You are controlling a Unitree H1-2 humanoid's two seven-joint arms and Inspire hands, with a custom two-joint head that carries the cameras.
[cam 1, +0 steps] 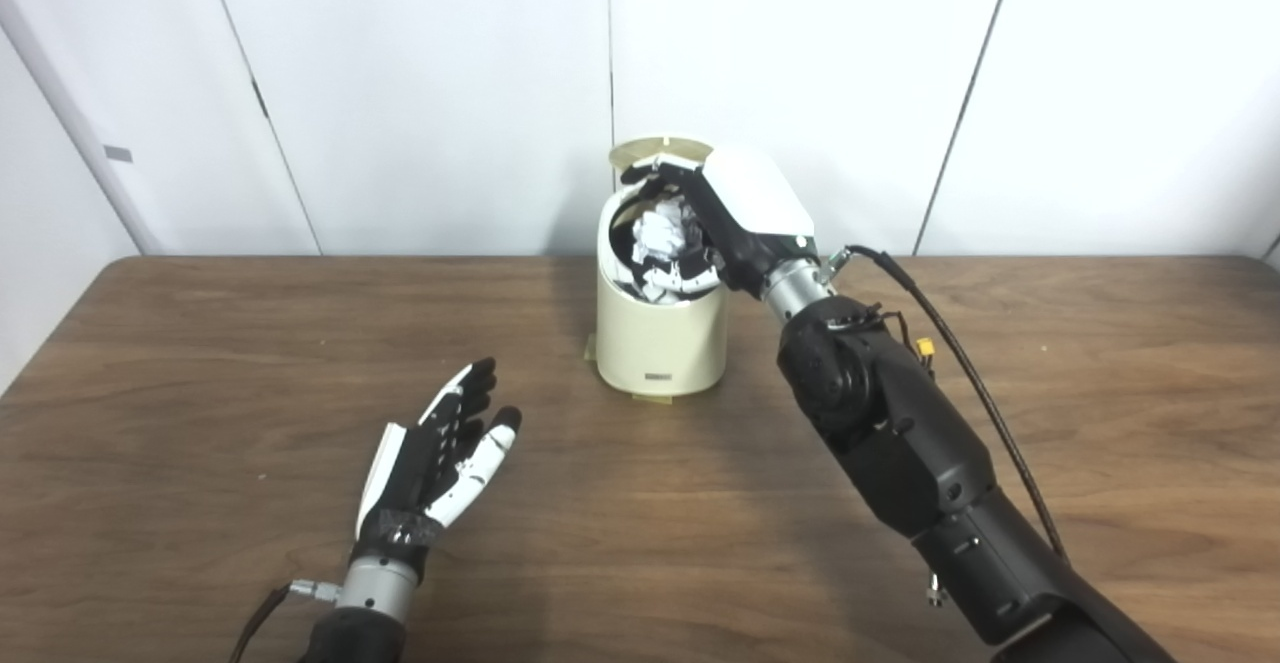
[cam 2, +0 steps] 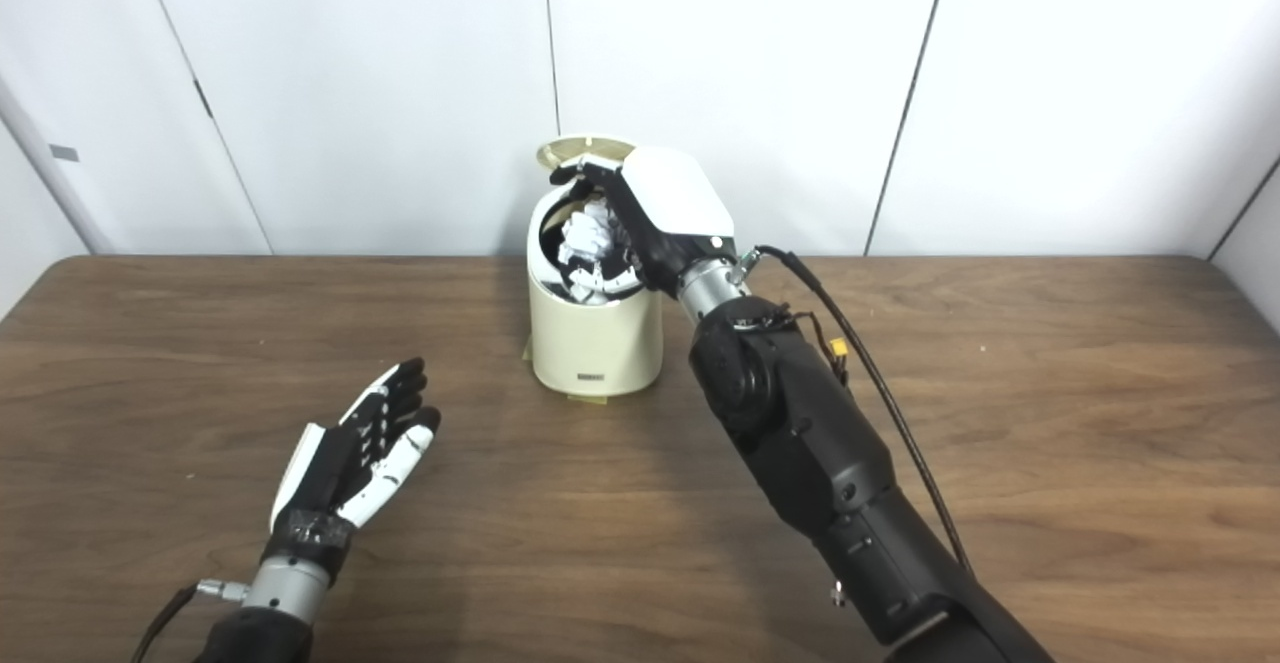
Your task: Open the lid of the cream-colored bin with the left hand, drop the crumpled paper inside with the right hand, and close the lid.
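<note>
The cream-colored bin (cam 1: 660,338) stands at the back middle of the wooden table (cam 1: 200,363). Its lid (cam 1: 655,151) is open and stands upright behind the opening. My right hand (cam 1: 745,213) reaches over the bin's mouth, its fingers curled down into the opening and half open around the white crumpled paper (cam 1: 660,233). The paper sits at the level of the rim, partly hidden by the fingers. My left hand (cam 1: 440,453) is open and empty. It lies low over the table at the front left, fingers pointing toward the bin, well apart from it.
White wall panels (cam 1: 450,93) stand right behind the bin. A black cable (cam 1: 960,353) runs along my right forearm. Bare tabletop lies to the left and right of the bin.
</note>
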